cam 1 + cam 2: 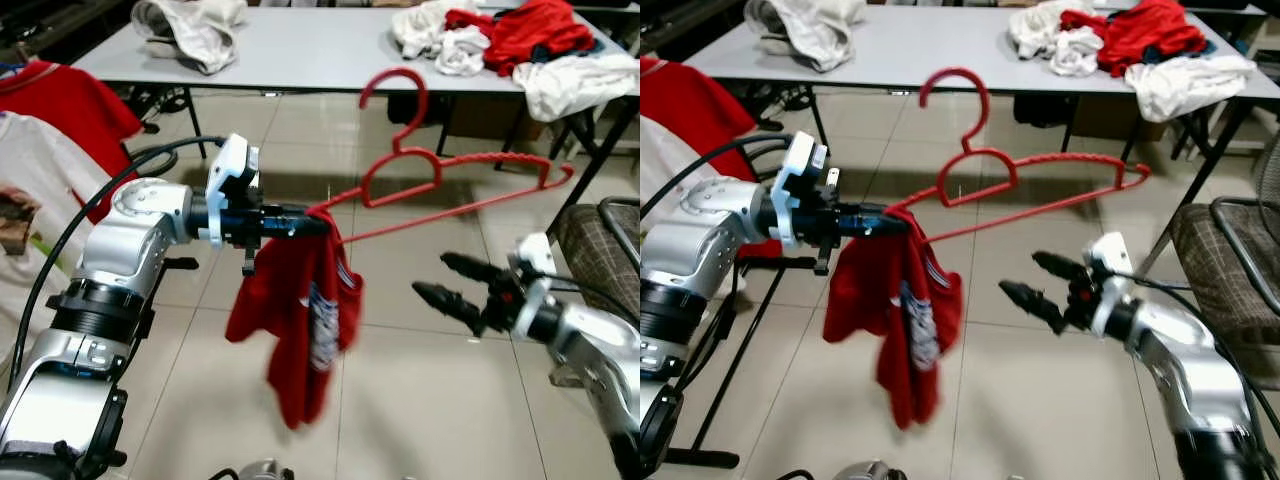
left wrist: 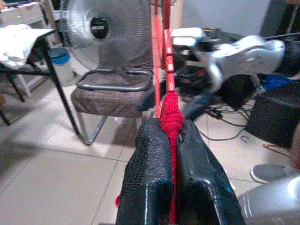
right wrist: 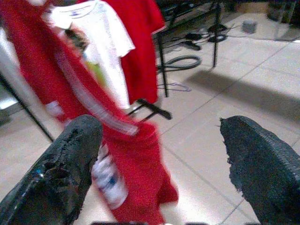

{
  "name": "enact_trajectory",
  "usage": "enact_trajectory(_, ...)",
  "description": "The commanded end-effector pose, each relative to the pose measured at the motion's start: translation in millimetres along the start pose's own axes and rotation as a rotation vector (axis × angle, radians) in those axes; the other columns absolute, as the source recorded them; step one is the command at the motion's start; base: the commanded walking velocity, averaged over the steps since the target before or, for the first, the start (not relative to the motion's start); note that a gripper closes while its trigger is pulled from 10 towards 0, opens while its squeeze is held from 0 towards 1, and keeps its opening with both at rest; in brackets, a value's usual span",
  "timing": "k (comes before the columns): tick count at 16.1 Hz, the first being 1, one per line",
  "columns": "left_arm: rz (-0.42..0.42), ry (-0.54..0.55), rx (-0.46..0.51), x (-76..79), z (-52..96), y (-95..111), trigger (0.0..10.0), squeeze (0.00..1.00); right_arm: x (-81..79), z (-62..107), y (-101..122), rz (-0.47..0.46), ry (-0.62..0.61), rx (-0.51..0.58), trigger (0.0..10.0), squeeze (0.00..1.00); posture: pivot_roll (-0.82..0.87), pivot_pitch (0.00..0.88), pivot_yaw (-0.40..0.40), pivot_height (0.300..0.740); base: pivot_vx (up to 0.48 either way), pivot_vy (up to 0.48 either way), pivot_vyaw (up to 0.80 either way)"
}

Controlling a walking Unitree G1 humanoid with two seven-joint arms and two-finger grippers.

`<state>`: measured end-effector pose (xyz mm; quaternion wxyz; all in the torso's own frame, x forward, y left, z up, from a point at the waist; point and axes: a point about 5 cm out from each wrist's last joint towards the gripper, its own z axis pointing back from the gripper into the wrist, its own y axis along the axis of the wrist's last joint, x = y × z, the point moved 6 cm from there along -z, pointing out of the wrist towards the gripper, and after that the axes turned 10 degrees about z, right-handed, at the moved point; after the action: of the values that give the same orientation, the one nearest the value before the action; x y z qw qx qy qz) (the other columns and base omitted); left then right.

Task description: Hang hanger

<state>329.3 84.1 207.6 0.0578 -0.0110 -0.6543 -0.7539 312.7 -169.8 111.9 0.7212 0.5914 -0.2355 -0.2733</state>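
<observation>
Left gripper [image 1: 318, 222] clamped tight on one end of the red hanger [image 1: 455, 185], with the red shirt [image 1: 300, 320] bunched at that end and dangling below. Hanger held out in mid-air above the tiled floor [image 1: 420, 380], hook [image 1: 395, 90] pointing up toward the grey table [image 1: 300, 50] piled with clothes [image 1: 520, 40]. Right gripper [image 1: 450, 285] spread wide, empty, just below the hanger's bar, near the shirt, not touching. Chair [image 1: 600, 245] at right.

Left pincer [image 1: 318, 224] clamped shut, right pincer [image 1: 432, 281] spread open, both raised.
</observation>
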Motion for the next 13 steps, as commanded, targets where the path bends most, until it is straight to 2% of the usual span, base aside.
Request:
enact_trajectory(1, -0.059, -0.062, -0.008, 8.2, -5.2, 16, 0.0, 0.0, 1.0, -6.3, -2, 0.005, 0.002, -0.009, 10.0, 1.0, 0.0, 0.0, 0.033, 0.74, 0.0, 0.0, 0.0)
enact_trajectory(2, -0.066, -0.072, -0.015, 9.5, -6.6, 16, 0.0, 0.0, -1.2, -8.7, -3, -0.001, 0.02, -0.017, 10.0, 0.0, 0.0, 0.0, 0.033, 0.74, 0.0, 0.0, 0.0)
enact_trajectory(5, -0.088, -0.116, -0.033, 15.2, -10.8, 19, 0.0, 0.0, -7.5, -16.7, -7, -0.043, 0.078, -0.039, 10.0, 0.0, 0.0, 0.0, 0.034, 0.74, 0.0, 0.0, 0.0)
enact_trajectory(7, -0.112, -0.156, -0.021, 21.1, -17.6, 28, 0.0, 0.0, -17.3, -27.1, -18, -0.038, 0.155, -0.089, 10.0, 0.0, 0.01, 0.0, 0.036, 0.74, 0.0, 0.0, 0.0)
enact_trajectory(13, -0.146, -0.211, -0.011, 29.9, -23.4, 42, 0.0, 0.0, -17.9, -37.2, -32, -0.014, 0.176, -0.154, 10.0, 0.0, 0.01, 0.0, 0.036, 0.74, 0.0, 0.0, 0.0)
